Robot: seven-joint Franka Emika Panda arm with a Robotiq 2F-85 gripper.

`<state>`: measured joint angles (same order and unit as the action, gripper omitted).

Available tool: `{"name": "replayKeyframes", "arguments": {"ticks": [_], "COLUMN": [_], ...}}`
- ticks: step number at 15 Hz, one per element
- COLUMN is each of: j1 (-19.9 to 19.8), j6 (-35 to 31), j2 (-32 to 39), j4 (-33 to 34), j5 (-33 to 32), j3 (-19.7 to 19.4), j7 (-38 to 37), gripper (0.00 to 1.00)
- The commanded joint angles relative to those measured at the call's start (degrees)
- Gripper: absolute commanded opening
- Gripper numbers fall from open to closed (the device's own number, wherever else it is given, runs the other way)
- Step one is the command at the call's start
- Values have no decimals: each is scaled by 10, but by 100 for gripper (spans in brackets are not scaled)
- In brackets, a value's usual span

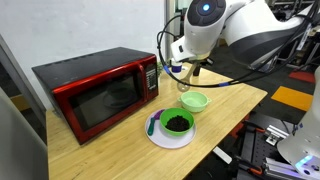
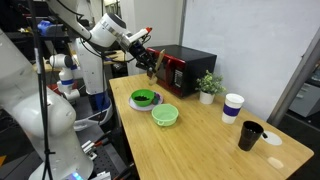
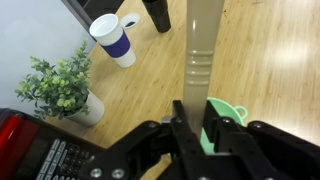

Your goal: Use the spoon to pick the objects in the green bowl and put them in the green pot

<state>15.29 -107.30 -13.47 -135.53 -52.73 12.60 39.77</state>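
Observation:
My gripper [image 3: 192, 128] is shut on the spoon [image 3: 202, 45], whose pale wooden handle runs out away from the wrist camera. The light green bowl [image 3: 226, 118] shows just beyond the fingers, partly hidden by them. In both exterior views the gripper [image 1: 191, 72] [image 2: 150, 63] hangs above the table, over or just behind the green bowl [image 1: 193, 101] [image 2: 165, 115]. The darker green pot [image 1: 177, 122] [image 2: 143, 98], dark inside, stands next to the bowl on a white plate [image 1: 170, 140] with a blue utensil [image 1: 152, 125]. The spoon's scoop end is hard to make out.
A red microwave [image 1: 100, 90] [image 2: 182, 68] stands at the back of the wooden table. A small potted plant [image 2: 208, 86] [image 3: 62, 88], a white cup with a blue band [image 2: 232, 107] [image 3: 112, 40] and a black cup [image 2: 250, 135] [image 3: 157, 12] stand further along.

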Motion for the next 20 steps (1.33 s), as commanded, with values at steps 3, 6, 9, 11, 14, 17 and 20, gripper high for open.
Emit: {"name": "replayKeyframes", "arguments": {"ticks": [3, 6, 9, 11, 14, 17, 20], "j1": [8, 12, 17, 19, 22, 24, 31], "j6": [18, 22, 26, 31, 41, 43, 44], "j2": [69, 95, 117, 131, 153, 166, 170], "j4": [28, 28, 26, 25, 23, 23, 21], "j5": [-54, -76, -97, -112, -136, -151, -163], "j3": [18, 28, 35, 40, 45, 50, 59], "j7": [9, 10, 9, 8, 0, -1, -4], "gripper": [6, 6, 6, 6, 6, 6, 6]}}
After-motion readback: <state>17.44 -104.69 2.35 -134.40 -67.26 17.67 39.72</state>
